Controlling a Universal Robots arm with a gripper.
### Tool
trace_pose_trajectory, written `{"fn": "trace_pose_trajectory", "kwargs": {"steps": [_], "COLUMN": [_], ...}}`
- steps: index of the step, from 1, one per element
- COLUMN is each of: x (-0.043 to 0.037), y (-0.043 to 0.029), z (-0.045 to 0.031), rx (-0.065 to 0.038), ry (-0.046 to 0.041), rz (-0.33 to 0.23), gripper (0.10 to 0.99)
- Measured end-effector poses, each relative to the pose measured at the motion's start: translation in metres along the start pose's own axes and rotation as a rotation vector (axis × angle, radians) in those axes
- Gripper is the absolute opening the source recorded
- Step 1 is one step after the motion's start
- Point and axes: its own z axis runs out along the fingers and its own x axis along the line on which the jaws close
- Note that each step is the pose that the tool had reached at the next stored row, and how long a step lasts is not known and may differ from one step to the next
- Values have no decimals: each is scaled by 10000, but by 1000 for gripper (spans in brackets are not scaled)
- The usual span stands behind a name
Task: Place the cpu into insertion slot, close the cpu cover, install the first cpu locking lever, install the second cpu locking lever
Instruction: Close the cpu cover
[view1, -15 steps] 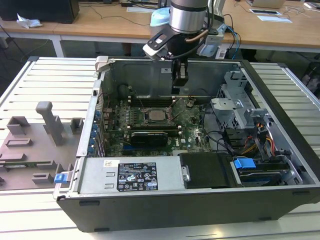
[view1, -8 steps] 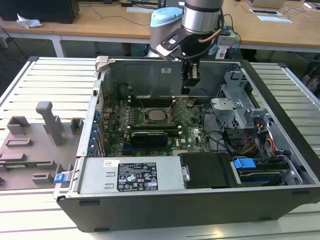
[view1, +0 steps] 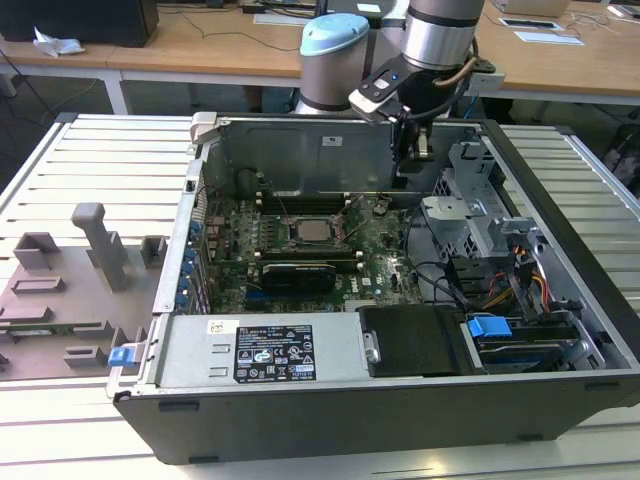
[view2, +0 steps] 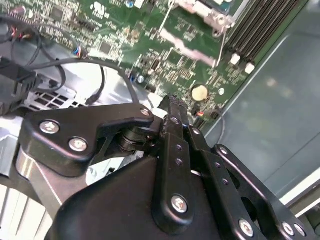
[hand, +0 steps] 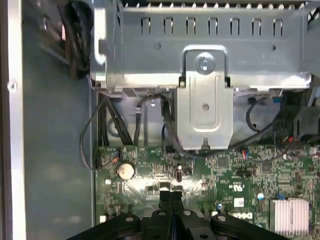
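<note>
1. Exterior view: open computer case (view1: 300, 150) on a slatted metal table (view1: 100, 160), desks (view1: 200, 45) behind; a printed label (view1: 273, 351) marks the power supply.
2. Silver-topped cpu (view1: 314, 230) sits in the insertion slot (view1: 292, 240) on the green motherboard (view1: 385, 255).
3. Gripper (view1: 414, 160) hovers well apart from the cpu, fingers pressed together, holding nothing.

cpu (view1: 314, 229) in insertion slot (view1: 291, 236) — mobo (view1: 235, 255) ctr.

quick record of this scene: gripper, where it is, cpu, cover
gripper: shut, nothing seen between its fingers
gripper place: over the motherboard, close to the coin battery, to the exterior view's right of the insertion slot
cpu: silver top up, lying in the insertion slot
cpu cover: cannot tell whether closed
case: open on the table
</note>
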Motion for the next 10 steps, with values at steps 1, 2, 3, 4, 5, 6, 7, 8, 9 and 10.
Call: {"fn": "trace_pose_trajectory", "kwargs": {"steps": [1, 2, 3, 4, 5, 6, 7, 8, 9, 10], "x": [1, 2, 3, 3, 4, 5, 6, 6, 7, 7], "y": [39, 69, 95, 134, 175, 228, 262, 279, 298, 333], "z": [0, 0, -1, -2, -2, -3, -3, -3, -3, -4], "rx": [5, 8, 11, 16, 20, 25, 29, 31, 33, 37], "ry": [0, 0, -1, -2, -1, -2, -2, -1, -2, -2], "rz": [0, 0, -1, 0, -1, 0, -1, -1, -1, -1], "gripper": [106, 106, 106, 106, 106, 106, 106, 106, 106, 106]}}
